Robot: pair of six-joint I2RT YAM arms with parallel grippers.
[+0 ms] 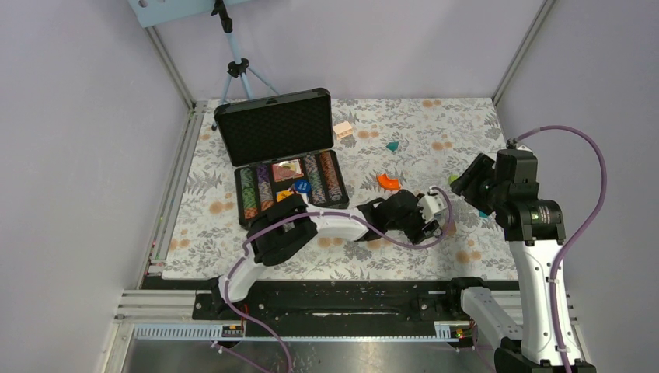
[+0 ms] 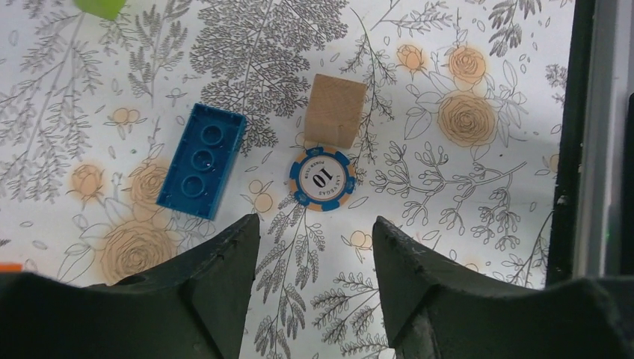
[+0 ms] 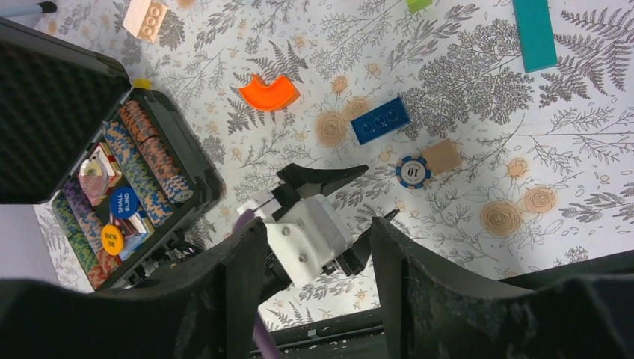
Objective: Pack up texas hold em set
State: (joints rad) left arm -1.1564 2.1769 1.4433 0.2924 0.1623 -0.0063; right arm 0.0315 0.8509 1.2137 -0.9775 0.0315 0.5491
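The black briefcase (image 1: 273, 128) of the texas hold em set lies open at the table's back left, foam lid up. Rows of striped chips (image 3: 149, 161) fill its base (image 3: 196, 153), with a card deck (image 3: 97, 168) and blue (image 3: 123, 203) and orange discs (image 3: 112, 239). One loose blue-and-orange "10" chip (image 2: 321, 179) lies flat on the floral cloth, against a wooden block (image 2: 334, 110). My left gripper (image 2: 315, 224) hovers just short of that chip, open and empty. My right gripper (image 3: 318, 224) hangs open and empty high over the right side, looking down on the left gripper (image 3: 366, 194).
A blue studded brick (image 2: 202, 160) lies left of the chip. An orange curved block (image 3: 269, 92), a teal block (image 3: 534, 34), a beige brick (image 3: 146, 19) and a green piece (image 2: 101, 6) are scattered on the cloth. A tripod (image 1: 233, 66) stands behind the case.
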